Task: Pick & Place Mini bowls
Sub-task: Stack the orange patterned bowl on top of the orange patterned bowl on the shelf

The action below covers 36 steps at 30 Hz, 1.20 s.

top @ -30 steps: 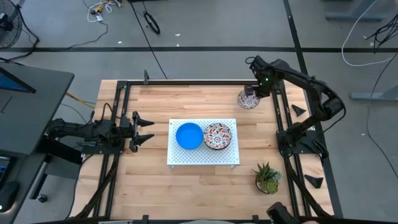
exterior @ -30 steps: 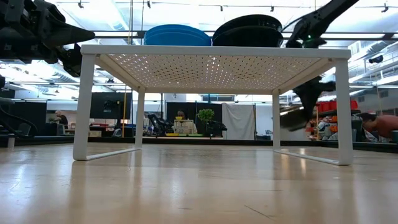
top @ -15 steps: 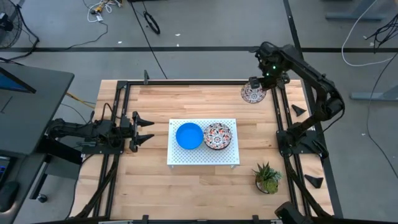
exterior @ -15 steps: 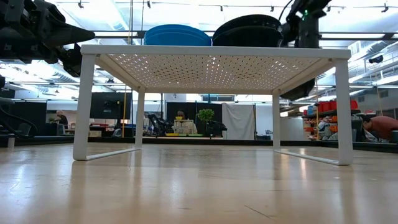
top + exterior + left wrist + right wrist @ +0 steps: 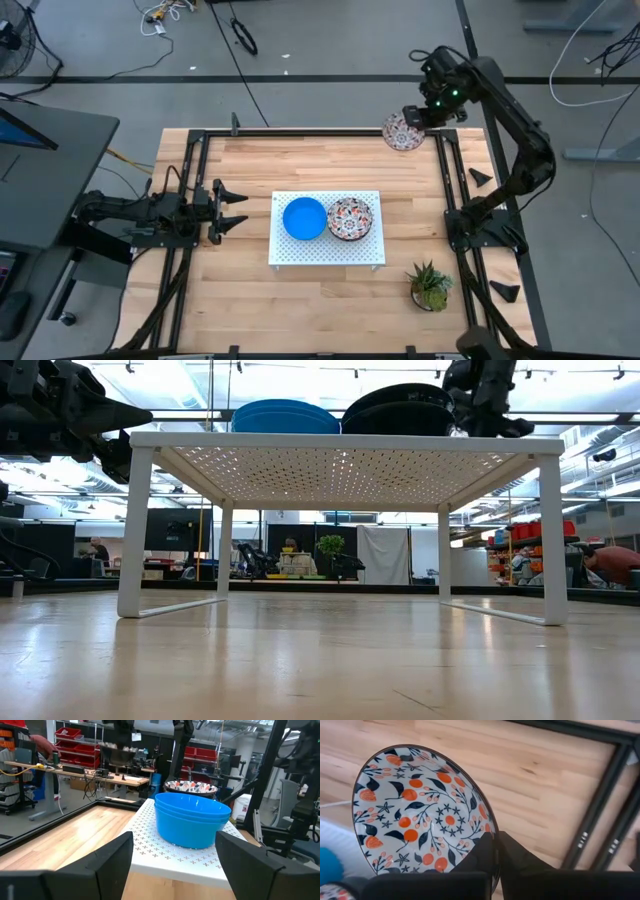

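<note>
My right gripper [image 5: 424,119] hangs high over the table's far right corner, shut on a white mini bowl with a red-and-dark floral pattern [image 5: 403,131] [image 5: 420,815]. A stack of blue mini bowls [image 5: 304,217] [image 5: 192,820] and floral mini bowls [image 5: 350,218] [image 5: 190,786] stand side by side by their bases on the white perforated board [image 5: 325,255]. My left gripper [image 5: 235,208] [image 5: 175,865] waits open and level at the board's left side, apart from the blue stack. My right gripper [image 5: 495,855] pinches the floral bowl's rim [image 5: 487,827] on the side nearest the table's right edge. One finger [image 5: 477,862] is inside the bowl and the other [image 5: 522,862] is outside. The fingers point steeply down from above. The bowl is lifted clear of the table, mouth up.
A small green potted plant [image 5: 430,285] stands near the table's right front corner. Black frame rails [image 5: 448,170] run along the table's edges. Bare wood lies in front of and behind the board.
My right gripper has risen steadily with the floral bowl, which has gone from just above the table near the far right corner to well clear of it, above the height of the board's top. The gripper has stayed shut on the rim.
</note>
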Tool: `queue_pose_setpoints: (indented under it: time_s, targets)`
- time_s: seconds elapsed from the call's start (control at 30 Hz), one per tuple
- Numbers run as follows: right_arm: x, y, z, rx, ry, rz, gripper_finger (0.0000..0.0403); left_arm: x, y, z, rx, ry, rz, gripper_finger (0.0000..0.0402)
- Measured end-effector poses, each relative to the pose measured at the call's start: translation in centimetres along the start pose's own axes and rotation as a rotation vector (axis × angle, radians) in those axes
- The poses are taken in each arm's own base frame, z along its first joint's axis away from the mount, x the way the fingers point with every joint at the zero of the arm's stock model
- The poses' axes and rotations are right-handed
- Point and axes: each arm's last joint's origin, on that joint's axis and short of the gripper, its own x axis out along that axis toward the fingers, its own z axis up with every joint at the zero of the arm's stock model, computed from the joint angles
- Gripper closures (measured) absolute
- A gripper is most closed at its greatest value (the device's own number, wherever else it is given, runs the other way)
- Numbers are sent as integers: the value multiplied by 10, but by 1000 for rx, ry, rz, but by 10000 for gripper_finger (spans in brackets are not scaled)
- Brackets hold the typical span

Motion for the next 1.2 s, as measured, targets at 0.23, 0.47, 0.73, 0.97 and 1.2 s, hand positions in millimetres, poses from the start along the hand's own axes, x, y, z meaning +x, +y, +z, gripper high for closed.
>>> queue_pose_setpoints:
  time_s: [0.23, 0.47, 0.73, 0.97, 1.2]
  targets:
    - [-15, 13, -4, -50, -39, 66, 392, 0, 0, 0, 0, 0, 0, 113]
    - [-18, 33, -13, -104, -36, 92, 392, 0, 0, 0, 0, 0, 0, 113]
    - [-8, 61, -28, -175, 20, 107, 392, 0, 0, 0, 0, 0, 0, 113]
    - [4, 85, -39, -237, 77, 104, 392, 0, 0, 0, 0, 0, 0, 113]
    - [16, 105, -49, -284, 153, 131, 392, 0, 0, 0, 0, 0, 0, 113]
